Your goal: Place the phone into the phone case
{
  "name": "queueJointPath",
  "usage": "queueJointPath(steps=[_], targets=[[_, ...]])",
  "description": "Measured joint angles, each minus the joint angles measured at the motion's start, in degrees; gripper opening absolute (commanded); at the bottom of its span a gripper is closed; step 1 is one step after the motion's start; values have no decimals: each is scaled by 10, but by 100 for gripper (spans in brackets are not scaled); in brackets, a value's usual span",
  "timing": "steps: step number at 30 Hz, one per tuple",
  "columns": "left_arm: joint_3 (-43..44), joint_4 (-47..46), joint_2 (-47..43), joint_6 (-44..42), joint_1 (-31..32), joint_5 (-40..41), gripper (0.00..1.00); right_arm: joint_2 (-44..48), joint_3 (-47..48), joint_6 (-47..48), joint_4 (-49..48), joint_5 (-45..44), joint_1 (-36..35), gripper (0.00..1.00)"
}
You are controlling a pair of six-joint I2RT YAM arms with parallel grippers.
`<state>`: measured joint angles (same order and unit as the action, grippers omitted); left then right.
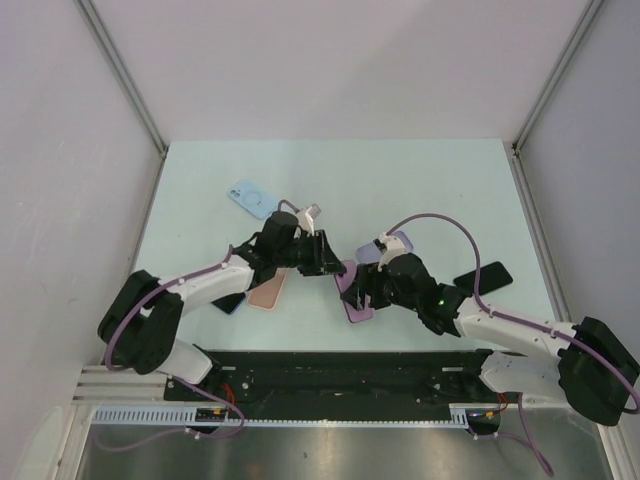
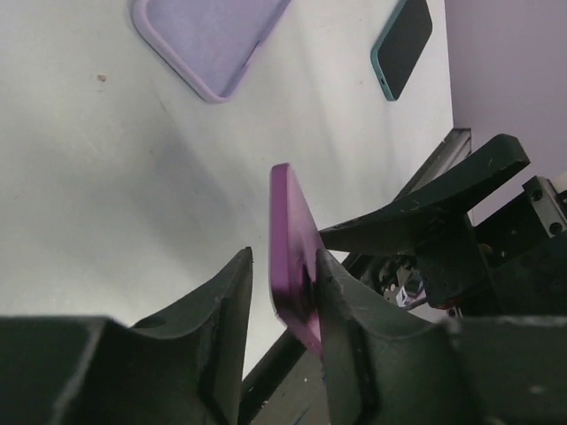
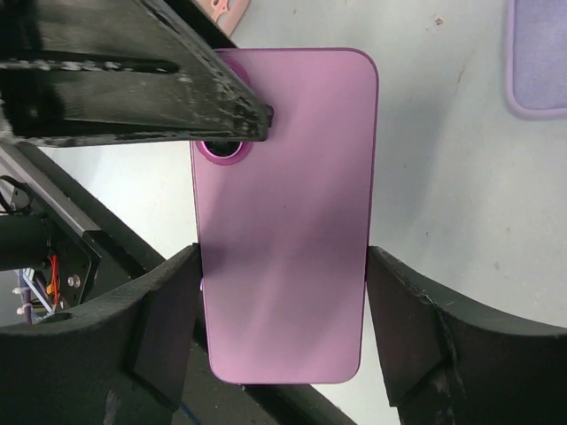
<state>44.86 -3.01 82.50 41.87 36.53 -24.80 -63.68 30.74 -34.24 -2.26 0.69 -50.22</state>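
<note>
My right gripper (image 3: 282,257) is shut on the purple phone (image 3: 283,177), one finger on each long edge, holding it off the table with its back facing the right wrist camera. My left gripper (image 2: 283,257) straddles the phone's (image 2: 288,230) camera end. Its right finger touches the phone's face and a gap remains at the other finger. In the top view the two grippers meet at the phone (image 1: 352,290) in the middle of the table. The lilac phone case (image 2: 208,40) lies open side up on the table beyond them, also visible behind the right arm (image 1: 397,243).
A light blue case (image 1: 248,198) lies at the back left. A peach case (image 1: 268,290) sits under the left arm. A dark phone in a teal case (image 1: 483,277) lies at the right. The black base rail (image 1: 340,370) runs along the near edge.
</note>
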Motion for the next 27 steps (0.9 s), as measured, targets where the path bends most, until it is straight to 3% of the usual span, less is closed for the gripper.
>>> queueJointPath(steps=[1,2,3,9,15,21,27], targets=[[1,-10,11,9,-1,-12,25,-1,0,3,1,2,0,46],[2,-19,22,16,-2,-24,9,-3,0,5,0,5,0,46],[2,-26,27,23,-3,-30,2,-7,0,9,-1,7,0,47],[20,-41,60,41,-5,-60,0,-32,0,19,-25,22,14,80],[33,11,73,48,-9,-37,0,-31,1,19,-9,-45,-5,75],[83,102,77,63,-14,34,0,-46,46,0,75,-169,-75,70],[108,126,101,97,-20,52,0,-100,99,-18,97,-253,-145,65]])
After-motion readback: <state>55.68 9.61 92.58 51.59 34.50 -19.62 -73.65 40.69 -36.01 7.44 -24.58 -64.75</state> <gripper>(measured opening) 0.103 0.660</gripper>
